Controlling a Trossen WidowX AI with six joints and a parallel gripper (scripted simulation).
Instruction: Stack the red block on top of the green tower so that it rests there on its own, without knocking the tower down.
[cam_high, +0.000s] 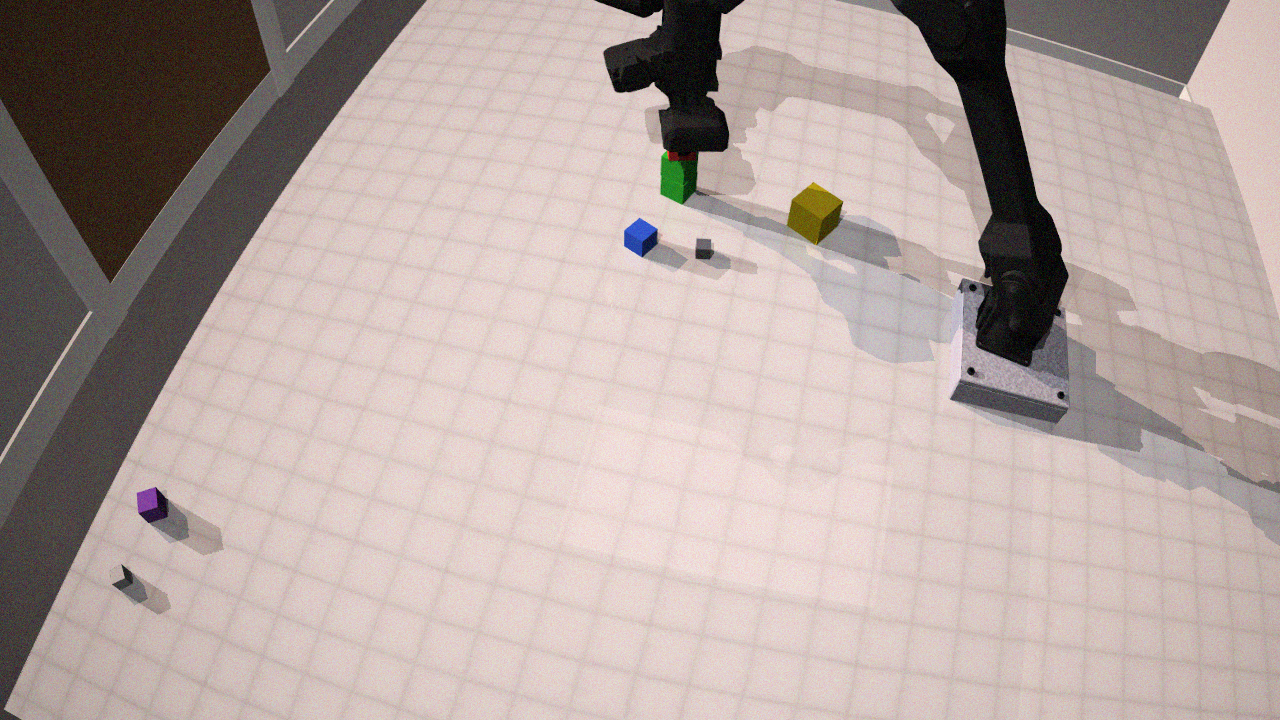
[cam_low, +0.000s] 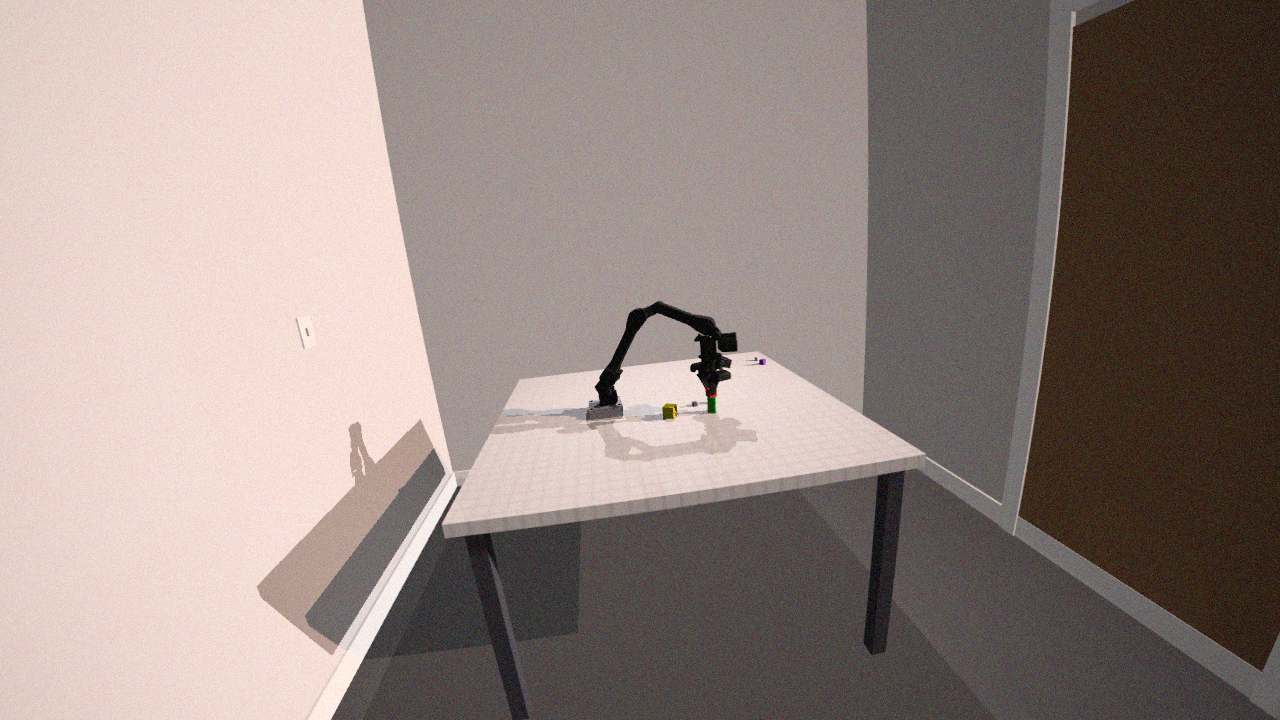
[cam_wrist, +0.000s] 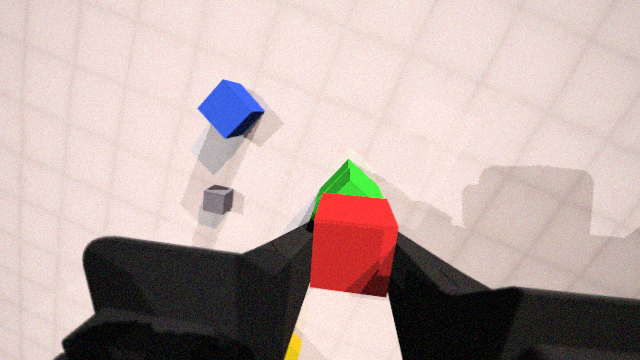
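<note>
A bare test room. One table (cam_low: 680, 465) with grid top stands near plain walls (cam_low: 179, 268) and a brown door (cam_low: 1172, 313)
</note>
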